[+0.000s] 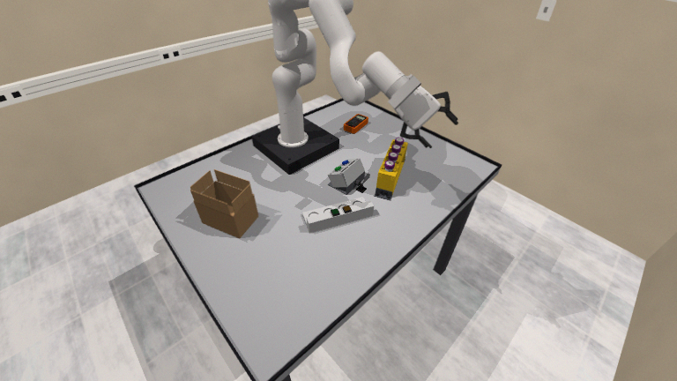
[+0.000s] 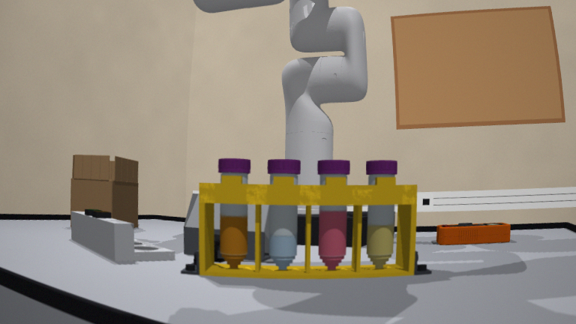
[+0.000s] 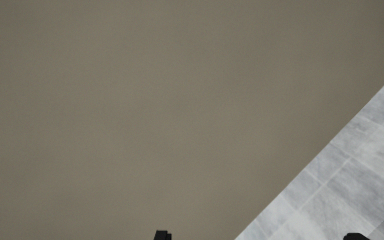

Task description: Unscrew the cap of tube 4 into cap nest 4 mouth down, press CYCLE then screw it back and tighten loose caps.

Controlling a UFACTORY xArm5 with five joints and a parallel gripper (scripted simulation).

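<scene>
Hanging above and beyond the far end of the rack, the gripper is spread wide and holds nothing; its wrist view shows only wall and floor, so it is not yet lined up on anything. Below it the yellow rack holds four tubes, and all four purple caps sit on them, tube 4's included. I cannot tell whether any is loose. The cap tray lies well apart, its visible nests bare and neither lamp seeming lit. The key housing stands beside the rack, on the side of the arm's base, keys unlit as far as I can see. By my reading nothing is done: unscrewing, CYCLE, recapping, checking and READY all remain.
</scene>
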